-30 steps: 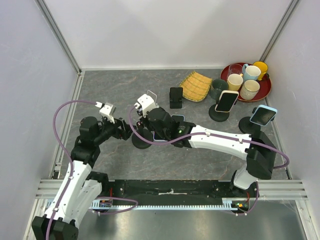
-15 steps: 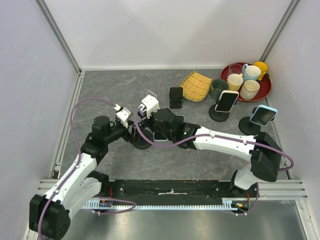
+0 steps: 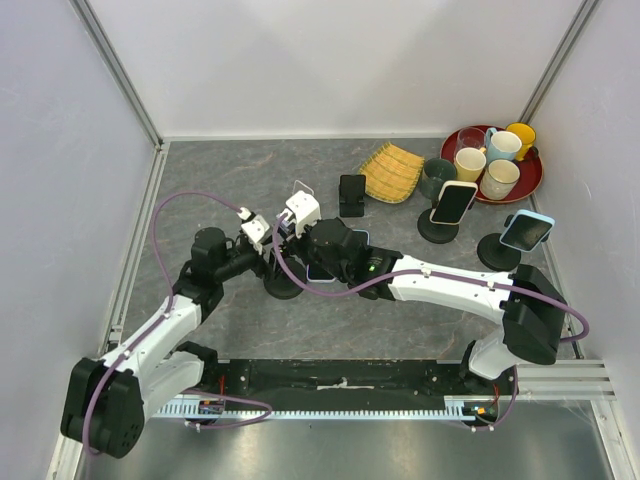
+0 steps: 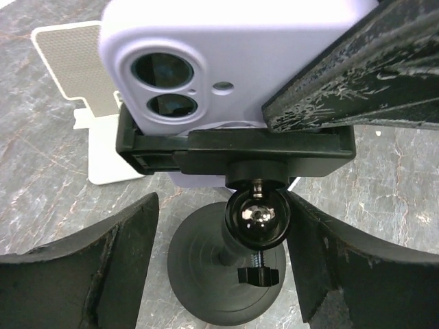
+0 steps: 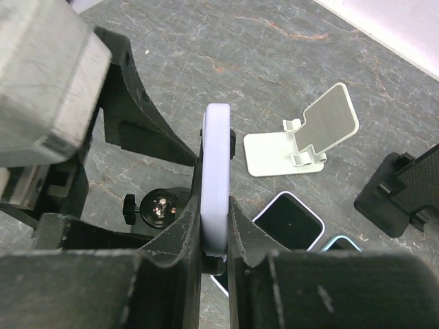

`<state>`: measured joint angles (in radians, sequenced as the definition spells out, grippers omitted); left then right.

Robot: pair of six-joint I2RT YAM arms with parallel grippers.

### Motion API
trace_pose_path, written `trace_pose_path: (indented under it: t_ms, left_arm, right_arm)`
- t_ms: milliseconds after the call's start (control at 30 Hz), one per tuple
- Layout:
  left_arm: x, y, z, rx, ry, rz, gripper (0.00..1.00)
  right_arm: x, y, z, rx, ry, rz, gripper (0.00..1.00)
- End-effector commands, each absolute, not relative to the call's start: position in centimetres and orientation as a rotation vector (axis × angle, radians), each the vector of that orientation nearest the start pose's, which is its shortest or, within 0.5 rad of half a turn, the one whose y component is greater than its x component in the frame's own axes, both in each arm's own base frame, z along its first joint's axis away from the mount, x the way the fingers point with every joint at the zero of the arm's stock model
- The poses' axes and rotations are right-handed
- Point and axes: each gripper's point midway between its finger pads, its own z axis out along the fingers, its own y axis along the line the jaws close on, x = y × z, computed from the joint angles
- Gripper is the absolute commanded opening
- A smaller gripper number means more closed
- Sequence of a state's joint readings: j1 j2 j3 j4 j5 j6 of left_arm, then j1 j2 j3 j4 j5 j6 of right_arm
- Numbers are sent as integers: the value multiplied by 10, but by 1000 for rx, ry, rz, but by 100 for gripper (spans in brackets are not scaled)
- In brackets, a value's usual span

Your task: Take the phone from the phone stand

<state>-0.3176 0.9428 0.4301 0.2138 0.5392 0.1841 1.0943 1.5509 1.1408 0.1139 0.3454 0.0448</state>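
Near the middle of the desk [image 3: 220, 190], the lavender phone [image 4: 226, 62] sits clamped in the black phone stand [image 4: 226, 288]. My right fingers [image 5: 151, 274] pinch its faces. My left fingers [image 4: 75, 274] are spread beside the ball joint [image 4: 257, 216], bracing nothing. Pulling now, I'd likely drag the stand over.

Red tray [image 3: 532, 180] holding cups [image 3: 470, 163], far right; woven mat [image 3: 391, 171] beside.

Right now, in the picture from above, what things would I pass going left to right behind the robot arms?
You pass the small black stand → yellow woven mat → dark green cup → blue-cased phone on its stand.
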Motion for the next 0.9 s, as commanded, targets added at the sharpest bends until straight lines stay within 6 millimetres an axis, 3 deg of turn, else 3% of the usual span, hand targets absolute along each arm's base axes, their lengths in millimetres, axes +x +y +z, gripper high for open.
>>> trace_pose_path:
  t_ms: [0,100,133,333,400,433,633,867]
  left_arm:
    - [277,-190,169,915,1552,-603,76]
    - [277,-191,167,922,1553,-607,67]
    - [276,-191,167,927,1549,-607,58]
    - [274,-195,160,946,1561,-608,27]
    - [273,-195,161,947,1557,-604,24]
    - [273,-194,160,944,1561,-593,18]
    - [272,-193,165,940,1541,-582,2]
    - [269,-196,169,955,1525,-598,2]
  right_arm:
    - [264,407,244,-681,1698,577,0]
    - [263,408,242,-684,1702,579,0]
    - [264,408,241,-684,1703,575,0]
    - [265,409,238,-674,1711,574,1]
    - [266,409,239,-669,1712,575,1]
    - [265,409,239,-670,1711,580,2]
    - [266,407,243,-643,1713,580,4]
    - [272,409,238,-606,1733,565,19]
